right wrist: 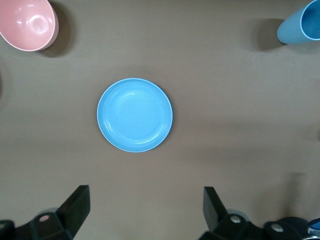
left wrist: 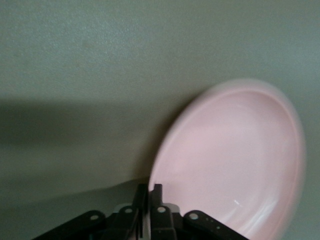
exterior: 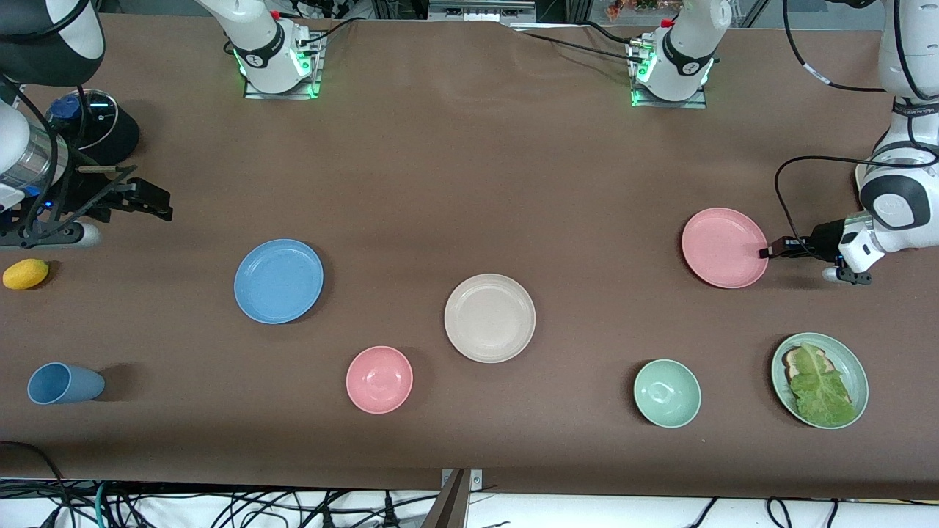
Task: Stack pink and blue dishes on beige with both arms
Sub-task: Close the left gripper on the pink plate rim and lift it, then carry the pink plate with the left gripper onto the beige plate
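Now, pink plate (exterior: 723, 246) rim pinched by left gripper (exterior: 764, 253), fingers closed.

The beige plate (exterior: 489, 317) is wide, shallow and round with a low rim, and it lies flat and empty at the middle of the brown counter (exterior: 469, 169). The blue plate (exterior: 279, 281), the same shape and also empty, lies flat at about ten o'clock from it, toward the right arm's end and a little farther from the front camera, well apart. The pink plate (exterior: 724, 247) sits at about two o'clock from the beige one, toward the left arm's end, its outer rim pinched by the closed left gripper (exterior: 766, 253).
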You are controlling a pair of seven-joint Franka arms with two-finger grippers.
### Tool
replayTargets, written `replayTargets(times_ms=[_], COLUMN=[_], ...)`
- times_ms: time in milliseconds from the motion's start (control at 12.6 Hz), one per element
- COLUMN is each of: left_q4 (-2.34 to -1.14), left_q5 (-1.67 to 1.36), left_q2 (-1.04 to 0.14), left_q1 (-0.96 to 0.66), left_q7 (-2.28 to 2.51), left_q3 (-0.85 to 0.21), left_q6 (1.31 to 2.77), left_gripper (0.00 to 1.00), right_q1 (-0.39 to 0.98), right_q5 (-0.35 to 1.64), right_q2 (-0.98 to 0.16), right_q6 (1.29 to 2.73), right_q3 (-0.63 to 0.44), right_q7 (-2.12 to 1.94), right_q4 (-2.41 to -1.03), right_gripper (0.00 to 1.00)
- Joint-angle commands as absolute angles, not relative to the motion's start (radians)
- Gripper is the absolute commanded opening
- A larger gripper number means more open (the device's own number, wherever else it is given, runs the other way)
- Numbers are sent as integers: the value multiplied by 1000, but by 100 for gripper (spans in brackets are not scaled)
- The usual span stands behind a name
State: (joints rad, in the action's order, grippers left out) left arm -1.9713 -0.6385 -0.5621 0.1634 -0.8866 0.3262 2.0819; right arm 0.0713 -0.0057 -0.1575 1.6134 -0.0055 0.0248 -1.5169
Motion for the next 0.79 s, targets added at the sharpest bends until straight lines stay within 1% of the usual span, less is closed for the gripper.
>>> replayTargets(times_ms=[0, 238, 397, 714], left_q4=[-1937, -1937, -1913, -1763], left_q5=[-658, -658, -660, -553], left_q2=[-574, -562, -537, -518], left_q1=[158, 153, 118, 2], left_q7=[-907, -896, -862, -620], left_q3=[330, 321, 279, 181], left_q6=[2077, 2050, 2025, 2023], left_gripper=[0, 0, 0, 0], right_q1=[63, 63, 63, 63], right_q5=[0, 0, 0, 0], right_q2=[-141, -143, -141, -141], right_q6=[1609, 1609, 1609, 1609], right_q3=[2, 2, 2, 2], right_q7=[29, 29, 29, 29], right_q4=[-1528, -1529, -1528, -1529], right_gripper=[100, 100, 100, 100])
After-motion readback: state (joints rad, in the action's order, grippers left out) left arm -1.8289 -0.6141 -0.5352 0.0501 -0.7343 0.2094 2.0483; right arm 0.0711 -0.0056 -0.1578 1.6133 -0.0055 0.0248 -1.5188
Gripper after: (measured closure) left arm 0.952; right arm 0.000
